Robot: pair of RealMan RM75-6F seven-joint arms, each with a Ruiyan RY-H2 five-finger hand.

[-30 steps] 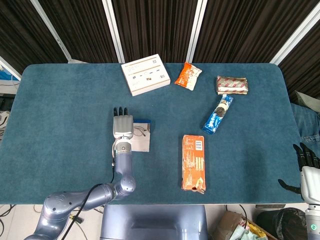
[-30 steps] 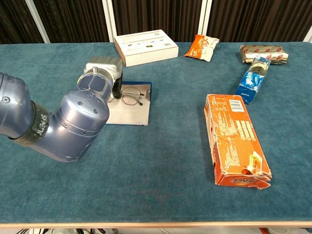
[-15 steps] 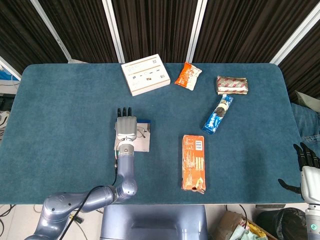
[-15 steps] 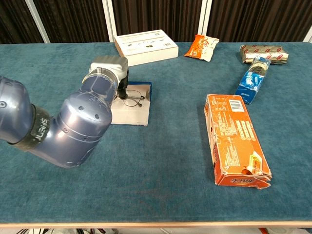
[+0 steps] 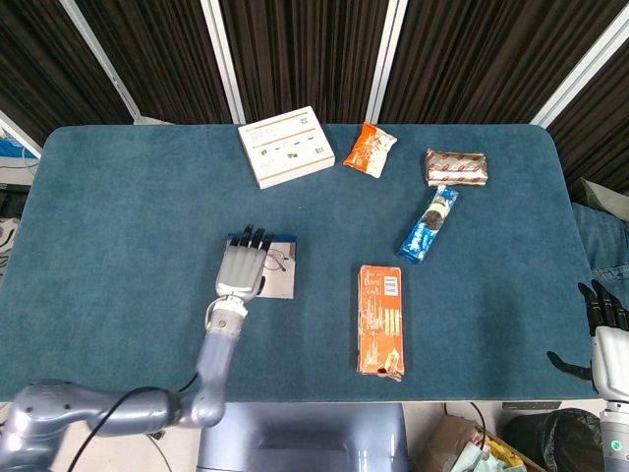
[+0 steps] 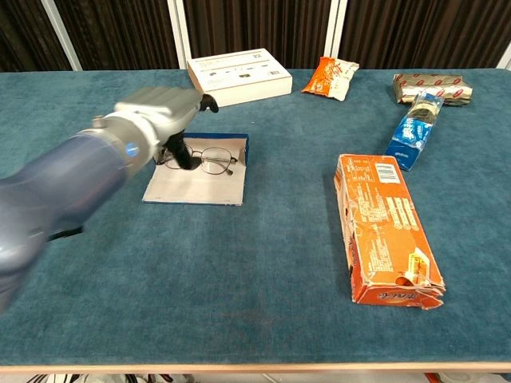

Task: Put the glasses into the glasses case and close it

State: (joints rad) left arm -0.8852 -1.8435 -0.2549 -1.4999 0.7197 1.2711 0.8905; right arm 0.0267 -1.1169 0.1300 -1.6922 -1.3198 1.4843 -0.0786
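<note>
- Since a second ago, the left hand (image 5: 240,268) has lifted, its forearm swinging leftward; fingers (image 6: 184,155) reach down toward the glasses (image 6: 204,160), grasp unclear.
- Glasses lie on the opened glasses case (image 6: 197,183), long axis left-right, directly beneath this nearer hand.
- Right hand (image 5: 600,329) waits far off, released.

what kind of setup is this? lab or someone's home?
Likely a lab test bench: a blue felt-covered table against black curtain panels, with assorted props laid out, such as snack packs and an orange box.
</note>
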